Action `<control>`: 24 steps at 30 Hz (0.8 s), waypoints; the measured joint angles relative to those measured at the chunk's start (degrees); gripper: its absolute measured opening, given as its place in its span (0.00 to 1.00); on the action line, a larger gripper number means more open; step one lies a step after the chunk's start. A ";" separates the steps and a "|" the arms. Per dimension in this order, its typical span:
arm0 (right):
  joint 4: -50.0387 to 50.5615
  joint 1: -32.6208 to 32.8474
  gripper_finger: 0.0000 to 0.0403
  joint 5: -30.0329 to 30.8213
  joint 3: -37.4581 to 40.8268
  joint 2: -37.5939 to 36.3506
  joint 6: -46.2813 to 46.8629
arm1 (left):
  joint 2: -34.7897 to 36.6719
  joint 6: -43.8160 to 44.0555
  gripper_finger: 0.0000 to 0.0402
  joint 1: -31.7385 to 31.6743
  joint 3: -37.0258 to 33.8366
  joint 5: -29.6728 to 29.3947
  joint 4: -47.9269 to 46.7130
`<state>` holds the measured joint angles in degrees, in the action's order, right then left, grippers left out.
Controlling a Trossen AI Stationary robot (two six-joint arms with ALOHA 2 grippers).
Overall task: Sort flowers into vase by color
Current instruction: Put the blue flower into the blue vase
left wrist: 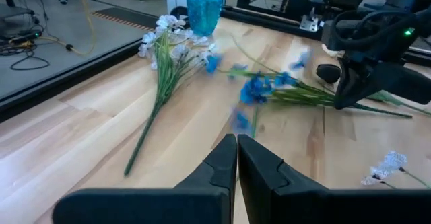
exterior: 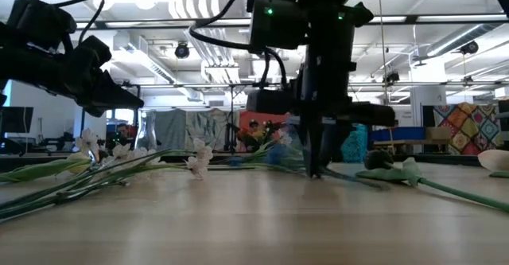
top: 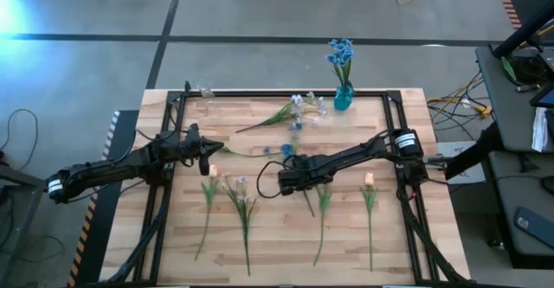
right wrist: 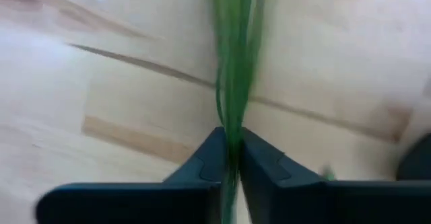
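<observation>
Flower in hand: I have a blue-blossomed stem (top: 299, 163) lying on the worktop near the middle, its blossom end pointing left and far, its green stalk trailing right and near under my right arm.
Right fingers: my right gripper (right wrist: 231, 158) is down on that stalk, fingers pinched all but together with the green stem running straight between them.
Key relation: the stem's long axis runs away ahead of the fingers, so I judge a straight lift should carry it up blossom-first; the teal vase (top: 344, 98) stands far and slightly right of the grip, already holding blue blossoms.
Left arm: my left gripper (left wrist: 237, 158) waits over the left half of the worktop, fingers fully together and empty; the right arm is clearly the nearer one.
Other flowers: a white-lilac stem (top: 281, 112) lies far-centre; peach buds and pale stems lie in a row along the near side.
Surface: pale wooden worktop (top: 260, 253) inside a black frame.
Room: grey floor, cables, open workshop behind.
</observation>
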<state>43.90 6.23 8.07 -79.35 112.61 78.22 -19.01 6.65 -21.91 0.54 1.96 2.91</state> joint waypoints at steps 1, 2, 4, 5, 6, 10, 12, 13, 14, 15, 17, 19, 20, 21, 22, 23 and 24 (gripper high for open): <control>-0.35 -0.12 0.04 0.17 0.00 -0.46 -1.14 | -0.12 -0.09 0.00 0.00 0.00 0.01 0.06; -0.56 -0.18 0.04 0.64 0.00 -1.07 -1.97 | -0.20 -0.18 0.00 0.00 0.00 -0.02 0.01; -0.74 -0.23 0.04 2.43 -0.02 -2.88 -4.40 | -0.31 -0.57 0.00 0.00 -0.02 -0.01 0.03; -0.92 -0.21 0.04 4.04 -0.02 -3.99 -5.45 | -0.41 -0.56 0.00 0.00 -0.02 -0.03 0.06; -0.98 -0.21 0.04 6.09 -0.02 -4.97 -6.70 | -0.41 -0.58 0.00 -0.04 -0.02 -0.03 0.02; -1.36 -0.21 0.03 16.21 0.36 -10.25 -13.22 | -0.46 -0.28 0.00 -0.04 -0.02 -0.05 0.07; -1.50 -0.28 0.03 21.66 1.19 -13.22 -17.00 | -0.46 -0.15 0.00 -0.04 -0.02 -0.05 0.06; -1.81 -0.34 0.03 24.76 1.75 -14.56 -18.89 | -0.46 -0.15 0.00 -0.04 -0.02 -0.05 0.10; -2.65 -0.38 0.03 27.40 2.58 -16.08 -21.02 | -0.46 -0.13 0.00 -0.04 -0.02 -0.05 0.10; -3.73 -0.50 0.03 30.00 3.75 -17.64 -23.16 | -0.46 -0.13 0.00 -0.04 -0.02 -0.07 0.29; -6.76 -0.87 0.03 34.15 6.49 -20.99 -28.37 | -0.50 -0.13 0.00 -0.04 -0.02 -0.06 0.81; -11.69 -1.58 0.03 37.08 9.87 -24.35 -34.29 | -0.58 -0.13 0.00 -0.06 -0.02 -0.06 1.31; -14.96 -2.10 0.03 37.61 11.94 -26.18 -37.53 | -0.55 -0.13 0.00 -0.05 -0.02 -0.07 1.53; -18.89 -2.66 0.03 38.10 14.15 -27.83 -40.93 | -0.51 -0.13 0.00 -0.05 -0.02 -0.07 1.63; -23.28 -3.29 0.03 38.26 16.52 -29.65 -44.37 | -0.52 -0.13 0.00 -0.06 -0.02 -0.07 1.75; -27.93 -3.87 0.03 38.30 19.17 -31.55 -47.87 | -0.50 -0.13 0.00 -0.04 -0.02 -0.07 1.72; -32.92 -4.50 0.03 38.34 21.75 -33.43 -51.37 | -0.50 -0.13 0.00 -0.04 -0.02 -0.07 1.72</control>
<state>10.98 1.73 46.41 -57.61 79.18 26.84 -19.51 6.52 -21.96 0.51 1.89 4.62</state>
